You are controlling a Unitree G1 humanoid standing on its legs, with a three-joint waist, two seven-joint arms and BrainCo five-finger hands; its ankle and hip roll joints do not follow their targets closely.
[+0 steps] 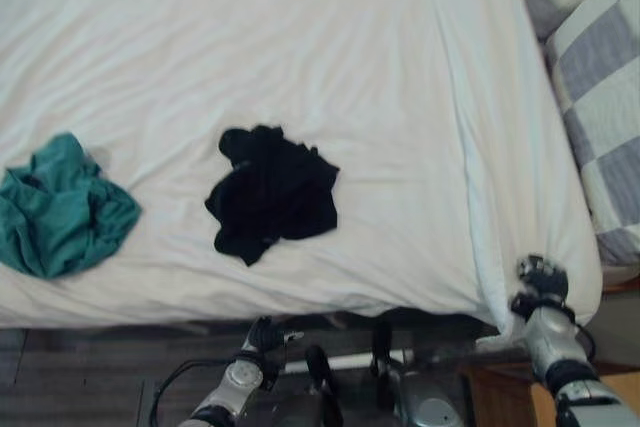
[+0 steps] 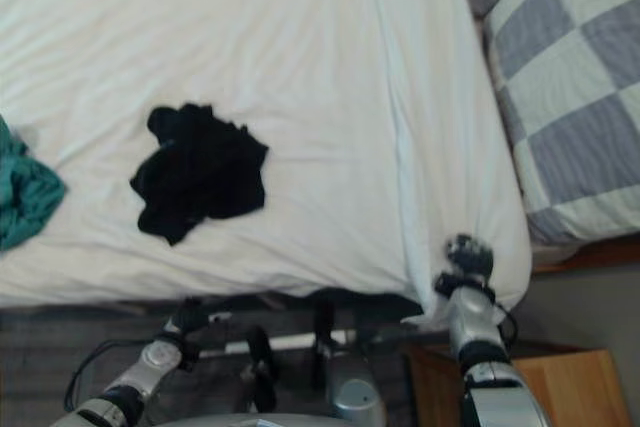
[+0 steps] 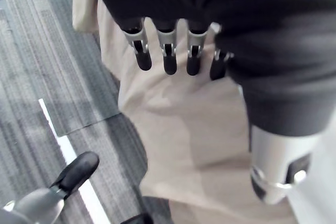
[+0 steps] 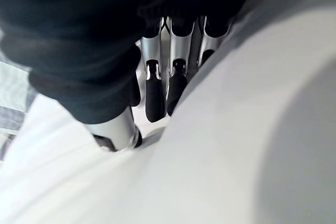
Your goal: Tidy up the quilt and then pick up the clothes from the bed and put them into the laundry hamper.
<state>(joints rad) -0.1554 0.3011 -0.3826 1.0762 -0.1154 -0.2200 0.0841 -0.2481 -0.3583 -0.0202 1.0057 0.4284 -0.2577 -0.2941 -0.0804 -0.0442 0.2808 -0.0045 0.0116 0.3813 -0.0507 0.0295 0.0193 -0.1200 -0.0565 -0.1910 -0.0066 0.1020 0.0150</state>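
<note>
Your left robot hand (image 1: 262, 335) sits lowest in the left eye view, below the front edge of the bed (image 1: 300, 302) and clear of the white quilt (image 1: 300, 67), but it is moving rather than parked. On the quilt lie the clothes: a black garment (image 1: 272, 192) near the front edge and a teal garment (image 1: 60, 209) well to its left, both bunched and untouched. In the right eye view your right robot hand (image 2: 468, 257) is up against the quilt's hanging corner beside the checked pillows (image 2: 570, 97), placed, you'd judge, to tug that edge straight before any garment is lifted. No laundry hamper is to be seen, so nothing is in it that you can confirm. From the left wrist view the left hand's fingers (image 3: 168, 56) hang straight and spread over beige cloth and grey floor (image 3: 47, 77), holding nothing. From the right wrist view the fingers (image 4: 157, 93) press into white fabric; whether they have actually closed on it you cannot tell.
</note>
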